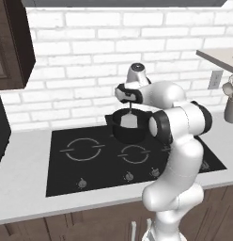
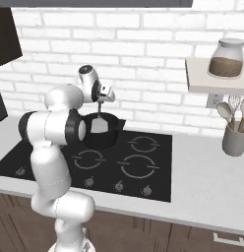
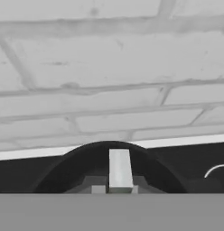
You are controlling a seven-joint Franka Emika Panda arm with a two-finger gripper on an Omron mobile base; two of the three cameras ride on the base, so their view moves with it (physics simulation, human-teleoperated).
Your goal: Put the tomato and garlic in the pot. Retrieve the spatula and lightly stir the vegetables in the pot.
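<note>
— Claw (image 2: 100,104) above the pot (image 2: 100,130), pinching the thin handle of the spatula (image 2: 99,124); blade hanging down inside the rim

— Which step, then?

— Stirring, by the look of it: spatula fetched and already dipped into the pot at the back of the cooktop (image 1: 90,162). Tomato and garlic presumably inside, yet impossible to confirm; too dark in there

— Next move?

— Probably a small, slow sweep of the blade around the pot's floor, kept low and away from the wall so as not to shove the pot off its burner. Grip to be kept firm, since the handle is slim

— Anything different between views?

— From the left base view, pot (image 1: 130,127) partly masked by the elbow. From the right base view, a clear side look at claw, handle and blade, plus a grey utensil holder (image 2: 235,140) on the worktop (image 2: 212,172) and a jar (image 2: 226,58) up on a shelf. From the hand view, pale blade (image 3: 119,169) seen upright against the pot's far rim (image 3: 105,146), with brick wall behind
</note>
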